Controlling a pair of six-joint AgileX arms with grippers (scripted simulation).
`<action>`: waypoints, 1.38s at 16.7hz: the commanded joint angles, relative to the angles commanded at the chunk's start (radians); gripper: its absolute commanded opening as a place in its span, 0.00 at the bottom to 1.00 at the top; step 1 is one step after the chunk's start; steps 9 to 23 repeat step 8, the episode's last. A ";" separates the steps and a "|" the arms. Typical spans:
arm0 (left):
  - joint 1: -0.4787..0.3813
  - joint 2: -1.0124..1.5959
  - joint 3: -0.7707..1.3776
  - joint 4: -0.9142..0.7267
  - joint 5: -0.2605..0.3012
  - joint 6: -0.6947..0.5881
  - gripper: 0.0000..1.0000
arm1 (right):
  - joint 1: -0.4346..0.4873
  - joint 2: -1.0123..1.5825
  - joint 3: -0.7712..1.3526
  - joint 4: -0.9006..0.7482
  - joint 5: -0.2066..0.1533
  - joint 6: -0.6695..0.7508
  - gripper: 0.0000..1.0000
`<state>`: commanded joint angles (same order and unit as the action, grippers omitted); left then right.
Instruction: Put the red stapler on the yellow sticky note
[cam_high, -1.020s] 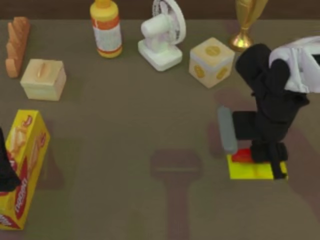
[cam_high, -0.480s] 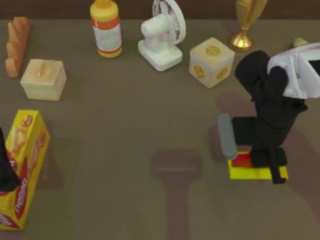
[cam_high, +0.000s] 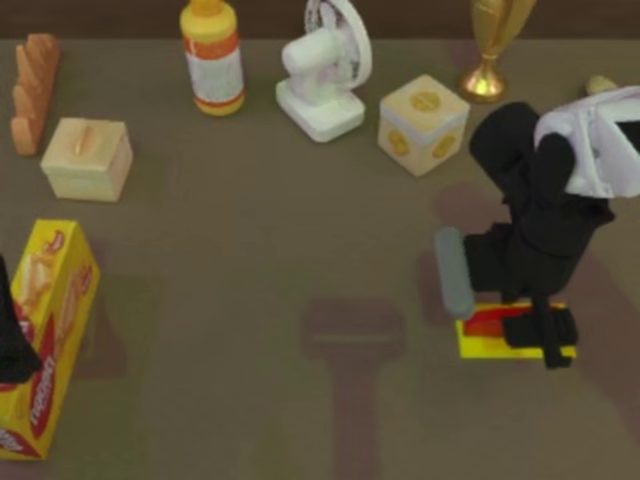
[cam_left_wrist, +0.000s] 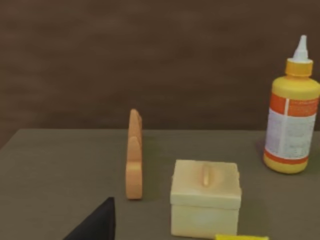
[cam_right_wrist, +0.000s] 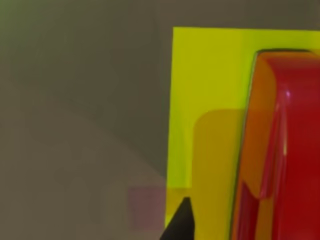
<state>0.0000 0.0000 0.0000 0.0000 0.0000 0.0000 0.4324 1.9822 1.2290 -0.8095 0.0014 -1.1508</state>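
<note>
The red stapler (cam_high: 497, 321) is seen lying on the yellow sticky note (cam_high: 480, 342). Whether the right gripper (cam_high: 545, 330) has let go cannot be told.

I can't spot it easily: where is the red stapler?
In the top view, the red stapler lies on the yellow sticky note at the table's right, under the right hand.

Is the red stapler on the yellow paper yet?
Yes, it lies over it: the red stapler covers part of the yellow sticky note, under the right gripper. Whether the fingers have let go, cannot tell.
</note>
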 joint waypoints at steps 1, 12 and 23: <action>0.000 0.000 0.000 0.000 0.000 0.000 1.00 | 0.000 0.000 0.000 0.000 0.000 0.000 0.90; 0.000 0.000 0.000 0.000 0.000 0.000 1.00 | 0.000 0.000 0.000 0.000 0.000 0.000 1.00; 0.000 0.000 0.000 0.000 0.000 0.000 1.00 | 0.000 0.000 0.000 0.000 0.000 0.000 1.00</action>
